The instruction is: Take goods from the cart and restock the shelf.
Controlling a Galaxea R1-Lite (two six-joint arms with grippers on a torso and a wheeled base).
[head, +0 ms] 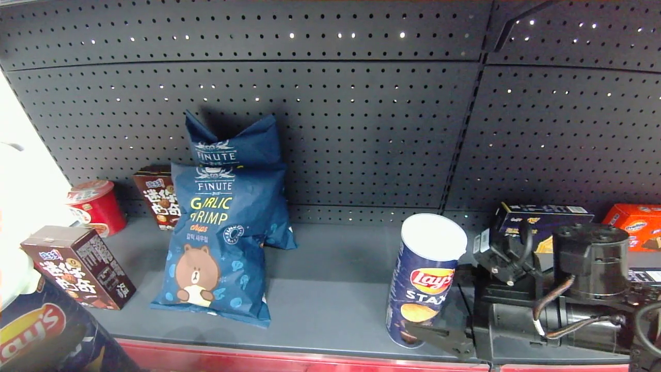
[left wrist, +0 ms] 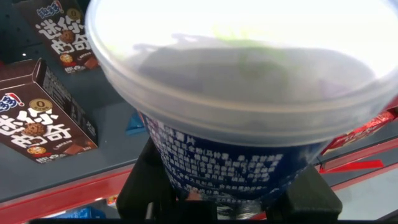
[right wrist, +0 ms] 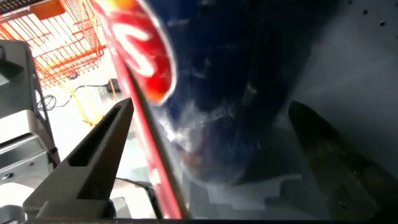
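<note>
A dark blue chips can point(head: 426, 279) with a white lid stands upright on the grey shelf point(head: 330, 279), right of centre near the front edge. My right gripper point(head: 434, 310) is open around its base; in the right wrist view the fingers point(right wrist: 93, 162) stand a little apart from the can point(right wrist: 211, 93). A second chips can point(head: 31, 330) of the same kind is at the lower left, below the shelf's front edge. My left gripper point(left wrist: 227, 199) is shut on that can point(left wrist: 236, 155), low on its body, and the can's clear lid point(left wrist: 236, 56) faces the wrist camera.
Two blue chip bags point(head: 222, 232) lean at the shelf's left-centre. Brown chocolate boxes point(head: 77, 266) and a red cup point(head: 95, 206) stand further left. A dark box point(head: 542, 219) and an orange box point(head: 632, 225) sit at the right. Bare shelf lies between bags and can. An orange cart point(right wrist: 68, 37) stands behind.
</note>
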